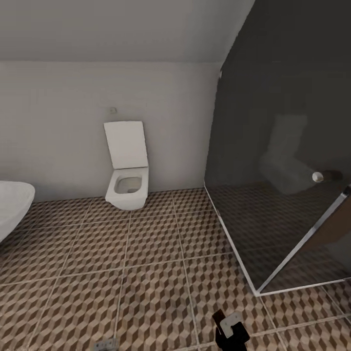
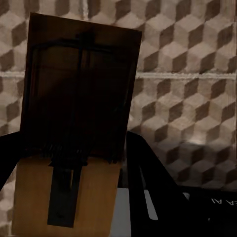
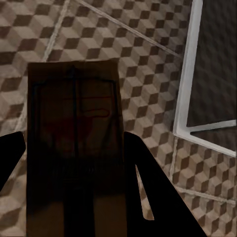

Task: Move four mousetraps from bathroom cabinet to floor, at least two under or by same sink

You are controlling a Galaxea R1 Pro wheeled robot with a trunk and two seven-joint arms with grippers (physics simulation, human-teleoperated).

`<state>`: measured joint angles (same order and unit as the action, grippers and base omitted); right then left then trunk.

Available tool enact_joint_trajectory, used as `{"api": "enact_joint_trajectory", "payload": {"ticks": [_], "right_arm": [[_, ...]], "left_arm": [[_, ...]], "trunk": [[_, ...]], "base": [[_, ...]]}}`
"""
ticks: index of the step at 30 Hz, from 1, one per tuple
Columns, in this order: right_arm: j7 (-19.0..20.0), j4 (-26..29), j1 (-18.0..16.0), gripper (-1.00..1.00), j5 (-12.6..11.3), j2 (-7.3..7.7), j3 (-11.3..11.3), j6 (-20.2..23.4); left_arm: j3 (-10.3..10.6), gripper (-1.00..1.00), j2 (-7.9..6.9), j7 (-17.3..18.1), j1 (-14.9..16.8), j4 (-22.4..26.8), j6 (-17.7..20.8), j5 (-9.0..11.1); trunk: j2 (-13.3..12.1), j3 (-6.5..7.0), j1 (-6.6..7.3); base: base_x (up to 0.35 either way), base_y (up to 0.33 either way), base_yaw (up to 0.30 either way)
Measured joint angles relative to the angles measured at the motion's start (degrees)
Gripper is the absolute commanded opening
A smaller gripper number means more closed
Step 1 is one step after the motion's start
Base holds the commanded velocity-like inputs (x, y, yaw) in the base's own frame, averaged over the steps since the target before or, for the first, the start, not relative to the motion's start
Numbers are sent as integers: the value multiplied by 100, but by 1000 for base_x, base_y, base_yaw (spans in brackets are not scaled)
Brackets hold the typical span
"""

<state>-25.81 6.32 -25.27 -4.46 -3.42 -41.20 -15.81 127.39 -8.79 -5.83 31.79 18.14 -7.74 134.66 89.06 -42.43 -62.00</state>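
Left tool: closed on a mousetrap, a flat wooden rectangle with dark wire spring and bar, clamped between the two dark fingers and projecting forward past the fingertips; upper part in shadow, lower part lit tan. Beyond the trap, bathroom floor with cube-pattern tiles and one pale grout line. Right tool: closed on a second mousetrap, same type, held flat between its fingers, surface dark with a faint red mark near the middle. Beyond this trap, tiled floor; off to one side of the tool, the white base frame of a glass shower enclosure. Head view: part of a dark tool with a pale piece at the lower edge, over the bathroom floor; which arm, not determinable. Ahead, a white wall-hung toilet with raised lid against the pale wall; a white rounded fixture edge at far left; the dark glass shower enclosure to the right.
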Motion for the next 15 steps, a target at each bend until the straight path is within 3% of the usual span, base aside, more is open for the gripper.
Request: {"api": "enact_joint_trajectory", "payload": {"ticks": [15], "right_arm": [[1,0,0,-100,0,-1,0,-4]], "left_arm": [[1,-100,-9,8,0,4,0,0]], "trunk": [[0,-53,0]], "base": [[245,187,283]]}}
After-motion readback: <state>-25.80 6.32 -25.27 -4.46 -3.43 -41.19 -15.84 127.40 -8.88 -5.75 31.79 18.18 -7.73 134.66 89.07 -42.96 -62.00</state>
